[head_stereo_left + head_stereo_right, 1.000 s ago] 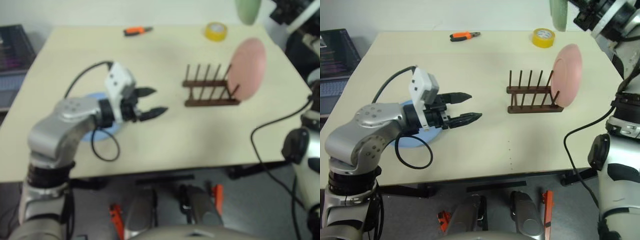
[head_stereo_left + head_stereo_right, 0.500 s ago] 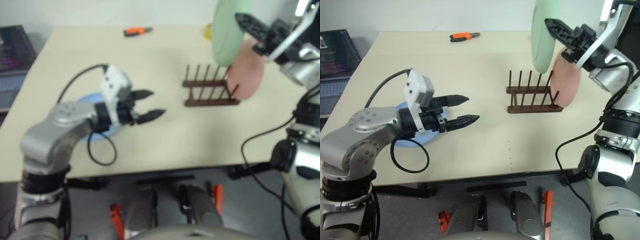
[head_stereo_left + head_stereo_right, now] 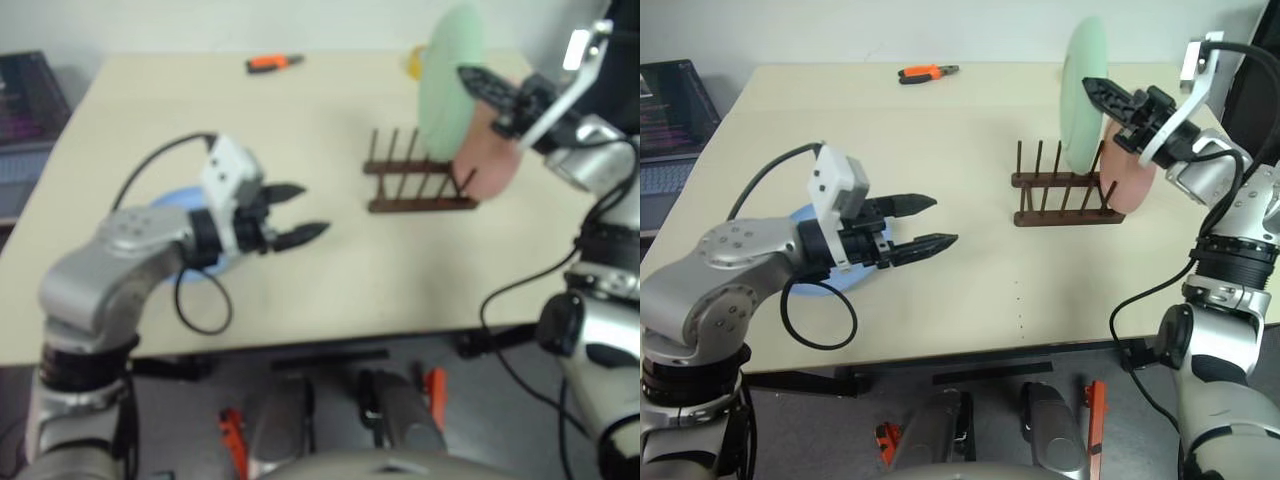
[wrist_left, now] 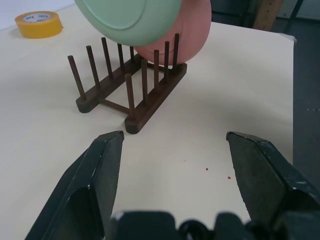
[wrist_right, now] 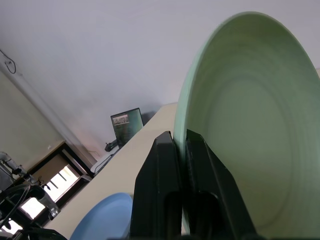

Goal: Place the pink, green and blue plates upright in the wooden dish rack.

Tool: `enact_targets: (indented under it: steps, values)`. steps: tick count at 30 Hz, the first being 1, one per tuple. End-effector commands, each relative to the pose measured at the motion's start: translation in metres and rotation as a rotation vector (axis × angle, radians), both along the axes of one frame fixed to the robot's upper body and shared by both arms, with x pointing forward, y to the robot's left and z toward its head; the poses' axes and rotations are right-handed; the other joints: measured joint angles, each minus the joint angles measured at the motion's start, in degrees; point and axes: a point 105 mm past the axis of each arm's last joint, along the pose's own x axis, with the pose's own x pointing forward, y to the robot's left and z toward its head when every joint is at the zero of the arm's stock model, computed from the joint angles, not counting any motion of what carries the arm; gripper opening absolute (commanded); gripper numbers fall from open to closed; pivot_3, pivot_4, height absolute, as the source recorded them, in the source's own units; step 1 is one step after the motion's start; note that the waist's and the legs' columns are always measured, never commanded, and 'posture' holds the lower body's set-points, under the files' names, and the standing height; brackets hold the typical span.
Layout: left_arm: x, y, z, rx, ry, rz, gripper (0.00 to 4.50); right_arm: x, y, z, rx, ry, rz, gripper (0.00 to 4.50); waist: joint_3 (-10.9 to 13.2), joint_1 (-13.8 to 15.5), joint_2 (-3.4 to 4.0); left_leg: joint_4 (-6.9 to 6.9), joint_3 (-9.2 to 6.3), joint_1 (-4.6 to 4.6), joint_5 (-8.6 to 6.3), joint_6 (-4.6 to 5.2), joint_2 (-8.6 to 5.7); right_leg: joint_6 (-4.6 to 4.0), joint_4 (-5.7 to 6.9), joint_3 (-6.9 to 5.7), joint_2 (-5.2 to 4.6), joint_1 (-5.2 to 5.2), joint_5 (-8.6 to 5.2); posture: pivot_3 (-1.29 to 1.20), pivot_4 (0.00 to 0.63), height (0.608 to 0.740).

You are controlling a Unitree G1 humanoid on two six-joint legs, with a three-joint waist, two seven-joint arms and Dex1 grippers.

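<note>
Lowered since a second ago: green plate (image 3: 1083,95), edge-on, right end effector (image 3: 1098,90) pinching its rim, nearing wooden dish rack (image 3: 1062,186) for slotting beside pink plate (image 3: 1127,172). Left end effector (image 3: 928,222) is hovering spread, empty.

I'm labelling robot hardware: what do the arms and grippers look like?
Both arms are silver-grey metal with black joint rings and loose black cables. Each carries a white camera block at the wrist. The left gripper and right gripper have two tapered black fingers.
</note>
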Motion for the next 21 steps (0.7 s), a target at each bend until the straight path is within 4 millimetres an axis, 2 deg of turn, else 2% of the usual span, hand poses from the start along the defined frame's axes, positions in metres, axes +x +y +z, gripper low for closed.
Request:
enact_targets:
  steps: [1,21]
  values:
    - [-0.006,-0.001,0.010,0.002,-0.047,-0.015,3.63,-0.004,-0.002,0.008,0.008,-0.039,0.007,0.02,0.00,0.00,0.00,0.00,0.00,0.00,0.00,0.00,0.00,0.00,0.00,0.00,0.00,0.00,0.00,0.00,0.150,0.740]
    - [-0.005,0.002,0.010,0.022,-0.048,-0.013,3.63,0.004,-0.011,-0.019,-0.052,0.015,-0.063,0.02,0.00,-0.12,0.00,0.00,0.01,0.00,0.00,0.00,0.01,0.00,-0.02,0.01,0.01,0.00,0.00,0.00,0.150,0.740]
